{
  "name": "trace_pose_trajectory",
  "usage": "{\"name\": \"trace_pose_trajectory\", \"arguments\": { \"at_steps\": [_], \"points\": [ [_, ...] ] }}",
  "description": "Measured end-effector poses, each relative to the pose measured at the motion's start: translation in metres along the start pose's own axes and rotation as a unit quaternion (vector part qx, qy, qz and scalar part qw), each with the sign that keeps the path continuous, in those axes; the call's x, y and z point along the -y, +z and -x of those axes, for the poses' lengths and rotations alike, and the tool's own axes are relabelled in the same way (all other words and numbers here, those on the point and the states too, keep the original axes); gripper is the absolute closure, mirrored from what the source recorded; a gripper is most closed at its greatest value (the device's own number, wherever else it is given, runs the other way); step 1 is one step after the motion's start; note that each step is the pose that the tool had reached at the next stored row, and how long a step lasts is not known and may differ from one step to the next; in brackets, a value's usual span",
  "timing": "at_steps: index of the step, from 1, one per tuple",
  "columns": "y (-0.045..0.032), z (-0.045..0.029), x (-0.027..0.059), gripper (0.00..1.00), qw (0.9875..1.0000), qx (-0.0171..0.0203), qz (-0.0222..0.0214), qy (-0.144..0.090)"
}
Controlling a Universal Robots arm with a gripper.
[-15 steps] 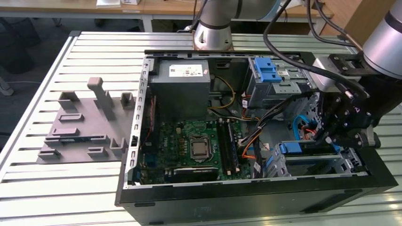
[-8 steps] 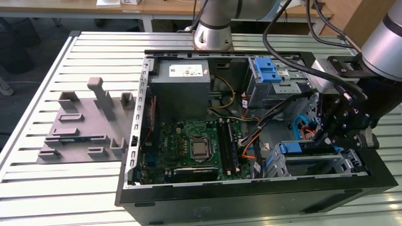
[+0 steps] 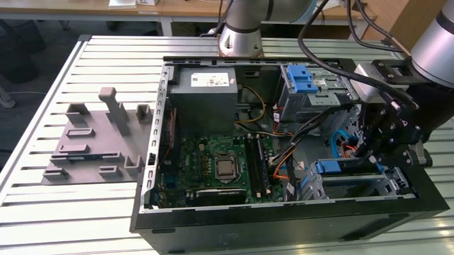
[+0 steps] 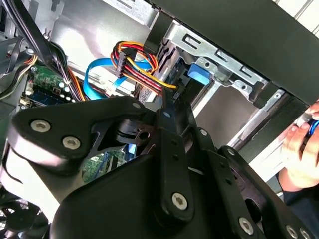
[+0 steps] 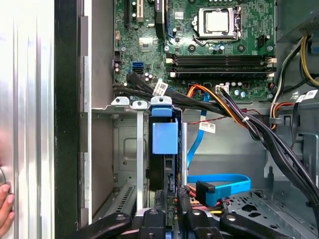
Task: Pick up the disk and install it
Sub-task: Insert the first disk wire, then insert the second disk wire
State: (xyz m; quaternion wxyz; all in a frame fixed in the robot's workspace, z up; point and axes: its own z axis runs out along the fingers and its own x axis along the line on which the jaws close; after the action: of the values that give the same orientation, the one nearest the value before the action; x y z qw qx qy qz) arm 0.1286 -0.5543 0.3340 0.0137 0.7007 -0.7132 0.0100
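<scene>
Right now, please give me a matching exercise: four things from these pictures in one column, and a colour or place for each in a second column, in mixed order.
Things:
1. grey box
2. gripper
3. grey fixture plate
4. flat data cable

Descriptions:
A. on the slatted table, outside the computer case
B. blue
C. inside the case, carries a small white sticker
D. above the drive bay with the blue tab

Pairs: 1-C, 2-D, 3-A, 4-B
</scene>
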Motion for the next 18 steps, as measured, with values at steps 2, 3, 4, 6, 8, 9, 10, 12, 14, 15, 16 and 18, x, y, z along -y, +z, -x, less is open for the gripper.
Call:
{"name": "trace_pose_trajectory", "arguments": {
  "at_steps": [2,3,4,6,8,9,10,12,14,15,16,18],
  "points": [
    [-0.0014,0.0000,0.0000,0.76,1.0000,0.0000,0.0000,0.000],
    [-0.0023,-0.0001,0.0000,0.76,1.0000,0.0000,0.0000,0.000],
    [-0.0027,-0.0001,0.0001,0.78,1.0000,0.0001,0.0000,0.000],
    [-0.0034,-0.0001,0.0002,0.89,1.0000,0.0001,0.0001,0.000],
    [-0.0037,-0.0001,0.0002,0.89,1.0000,0.0001,0.0001,0.000],
    [-0.0038,-0.0001,0.0002,0.89,1.0000,0.0000,0.0001,0.000],
    [-0.0039,-0.0001,0.0002,0.89,1.0000,0.0000,0.0001,0.000],
    [-0.0041,-0.0001,0.0002,0.89,1.0000,0.0000,0.0001,0.000],
    [-0.0042,-0.0001,0.0002,0.89,1.0000,0.0000,0.0001,0.000],
    [-0.0043,-0.0001,0.0002,0.89,1.0000,0.0000,0.0001,0.000],
    [-0.0045,-0.0001,0.0002,0.89,1.0000,0.0000,0.0001,0.000],
    [-0.0055,-0.0002,0.0002,0.89,1.0000,-0.0002,0.0001,0.000]
  ]
}}
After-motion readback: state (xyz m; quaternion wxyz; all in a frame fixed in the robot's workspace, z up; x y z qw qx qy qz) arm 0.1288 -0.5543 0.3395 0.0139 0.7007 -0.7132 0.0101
